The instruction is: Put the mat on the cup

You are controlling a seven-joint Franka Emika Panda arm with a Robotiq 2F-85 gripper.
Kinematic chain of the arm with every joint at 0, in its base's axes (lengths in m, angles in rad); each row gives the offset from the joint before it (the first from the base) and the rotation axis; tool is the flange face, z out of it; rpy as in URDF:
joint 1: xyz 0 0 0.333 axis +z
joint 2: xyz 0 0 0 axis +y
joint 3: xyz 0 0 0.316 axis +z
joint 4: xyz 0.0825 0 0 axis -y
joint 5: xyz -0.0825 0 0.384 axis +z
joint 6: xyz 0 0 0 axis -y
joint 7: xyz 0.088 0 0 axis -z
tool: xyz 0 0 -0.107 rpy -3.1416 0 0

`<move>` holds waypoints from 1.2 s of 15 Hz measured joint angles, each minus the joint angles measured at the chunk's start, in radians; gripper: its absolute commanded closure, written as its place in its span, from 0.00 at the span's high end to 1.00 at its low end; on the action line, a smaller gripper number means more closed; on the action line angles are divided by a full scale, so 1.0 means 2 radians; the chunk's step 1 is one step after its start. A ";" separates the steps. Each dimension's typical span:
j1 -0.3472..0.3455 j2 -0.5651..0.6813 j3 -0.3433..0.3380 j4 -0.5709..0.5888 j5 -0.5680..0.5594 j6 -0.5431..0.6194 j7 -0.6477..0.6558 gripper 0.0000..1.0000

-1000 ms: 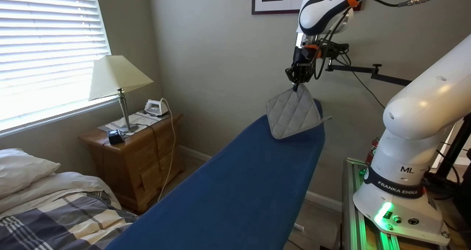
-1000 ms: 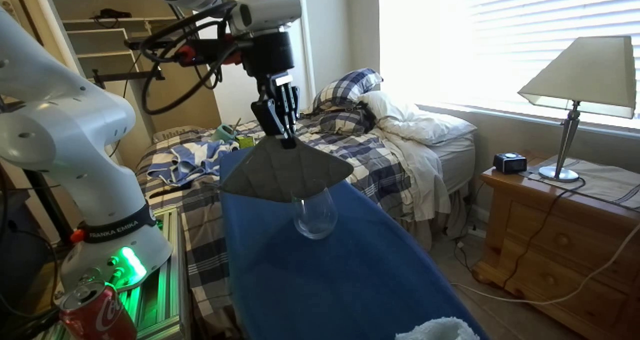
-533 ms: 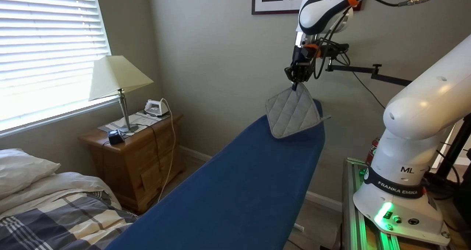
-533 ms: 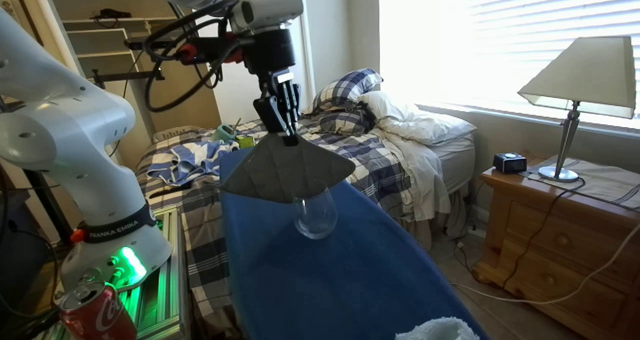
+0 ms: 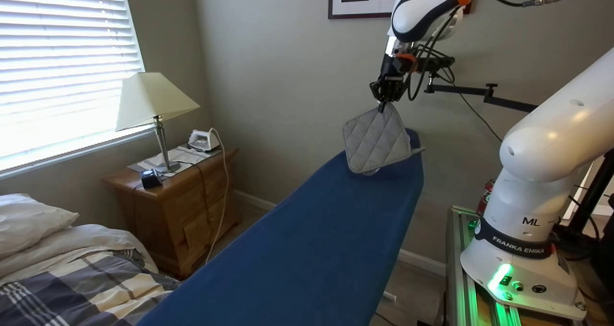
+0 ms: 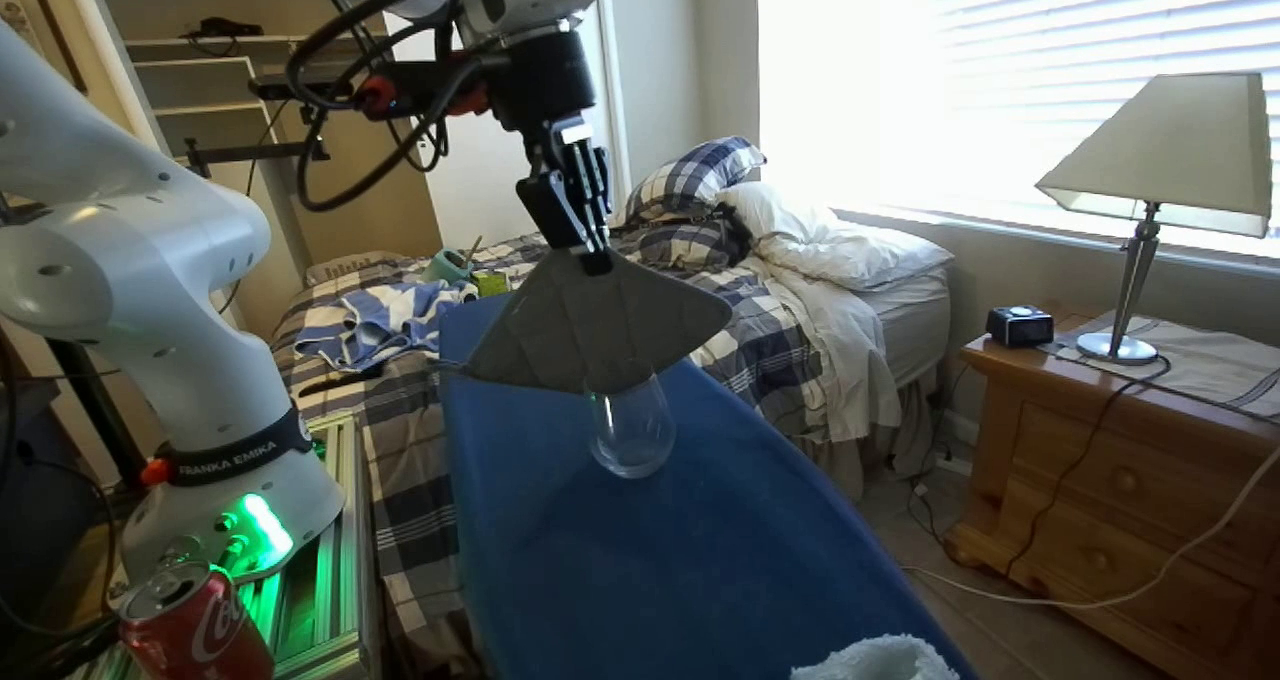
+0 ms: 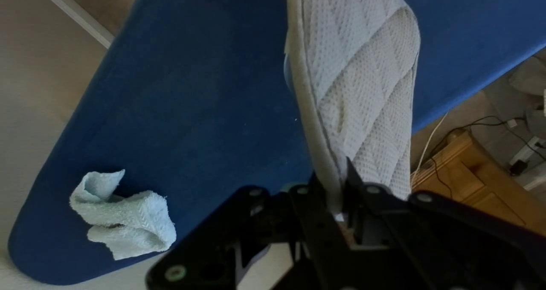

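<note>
In an exterior view, the square, grey, quilted fabric mat (image 6: 585, 320), rounded at its corners, is held near one corner by the black two-fingered pincer (image 6: 595, 260), and is hung aslant above the long, blue, cloth-covered bench (image 6: 620, 580). It is carried slightly higher than a moment ago, so that the clear, rounded glass cup (image 6: 632, 438), set upright on the bench, is less overlapped; its faint rim is seen against the fabric, but whether the two are touching cannot be told. In an exterior view, the same rise is shown: a pale sliver (image 5: 371, 172), possibly the base of the cup, is now uncovered under the mat's lower edge. In the wrist view, the fabric is pinched in the pincer, its far part being bent; a crumpled white terry cloth (image 7: 128, 221) is seen on the bench, apart from it. By this lift, clearance over the rim is presumably being sought. The mat is not yet laid on the cup, and a shift to centre it, then a lowering, seem to be required before release.
</note>
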State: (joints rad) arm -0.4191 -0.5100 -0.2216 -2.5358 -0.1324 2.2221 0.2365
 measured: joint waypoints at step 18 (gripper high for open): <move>-0.019 0.056 -0.043 -0.013 0.000 0.049 -0.004 0.02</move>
State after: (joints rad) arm -0.4563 -0.3989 -0.3077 -2.5622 -0.1325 2.3192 0.2290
